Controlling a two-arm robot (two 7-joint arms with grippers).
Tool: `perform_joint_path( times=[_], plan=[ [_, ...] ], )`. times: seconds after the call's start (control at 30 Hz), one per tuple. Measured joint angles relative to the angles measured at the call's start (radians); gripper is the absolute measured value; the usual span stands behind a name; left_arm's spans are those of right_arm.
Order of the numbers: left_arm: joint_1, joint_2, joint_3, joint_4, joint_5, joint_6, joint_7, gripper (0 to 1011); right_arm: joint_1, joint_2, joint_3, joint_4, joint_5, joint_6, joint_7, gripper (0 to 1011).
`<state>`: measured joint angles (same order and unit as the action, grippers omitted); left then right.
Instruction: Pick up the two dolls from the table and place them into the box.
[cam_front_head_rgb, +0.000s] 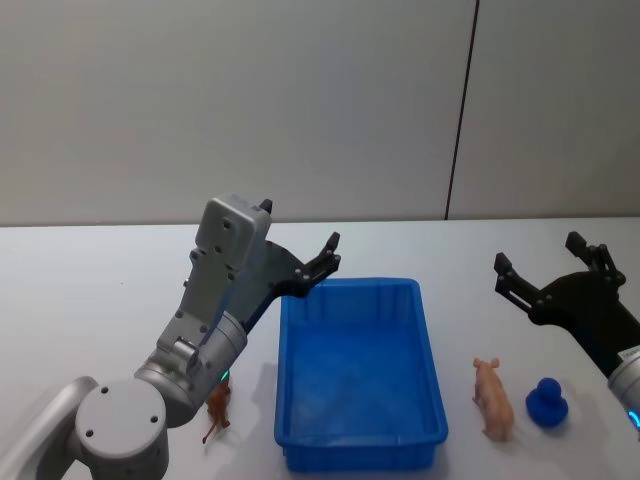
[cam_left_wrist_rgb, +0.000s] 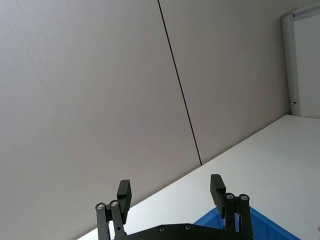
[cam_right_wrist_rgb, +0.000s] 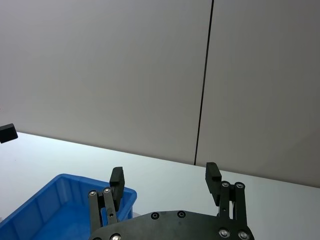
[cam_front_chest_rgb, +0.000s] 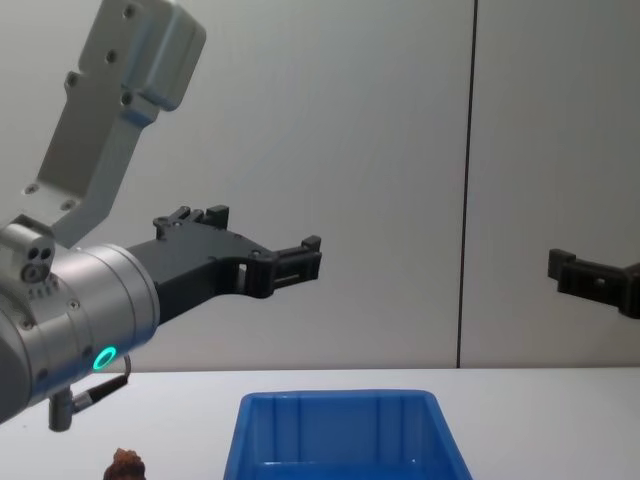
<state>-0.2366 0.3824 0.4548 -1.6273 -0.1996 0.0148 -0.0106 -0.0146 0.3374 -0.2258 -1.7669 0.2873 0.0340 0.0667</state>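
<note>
The blue box (cam_front_head_rgb: 432, 380) stands empty on the white table (cam_front_head_rgb: 90, 290), straight ahead. To its right lie a pink pig doll (cam_front_head_rgb: 493, 398) and a blue duck doll (cam_front_head_rgb: 547, 403). Left of the box stands a small brown animal doll (cam_front_head_rgb: 217, 411), partly behind my left arm; its top shows in the chest view (cam_front_chest_rgb: 125, 463). My left gripper (cam_front_head_rgb: 298, 228) hangs open and empty in the air over the box's far left corner. My right gripper (cam_front_head_rgb: 538, 252) is open too, raised beyond the pig and duck. Both wrist views show spread fingers (cam_left_wrist_rgb: 217, 187) (cam_right_wrist_rgb: 212, 172) holding nothing.
A grey panelled wall (cam_front_head_rgb: 300, 100) with a dark vertical seam closes off the table's far edge. Bare tabletop lies beyond the box and at the far left. The box's rim shows in the chest view (cam_front_chest_rgb: 340, 398) and the right wrist view (cam_right_wrist_rgb: 65, 180).
</note>
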Motion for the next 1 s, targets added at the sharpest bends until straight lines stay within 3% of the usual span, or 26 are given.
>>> perform_joint_path(
  times=[1.0],
  plan=[
    [-0.001,0.000,-0.001,0.001,-0.001,-0.001,0.000,1001,0.000,0.000,0.000,0.000,0.000,0.000,0.000,1001]
  ],
)
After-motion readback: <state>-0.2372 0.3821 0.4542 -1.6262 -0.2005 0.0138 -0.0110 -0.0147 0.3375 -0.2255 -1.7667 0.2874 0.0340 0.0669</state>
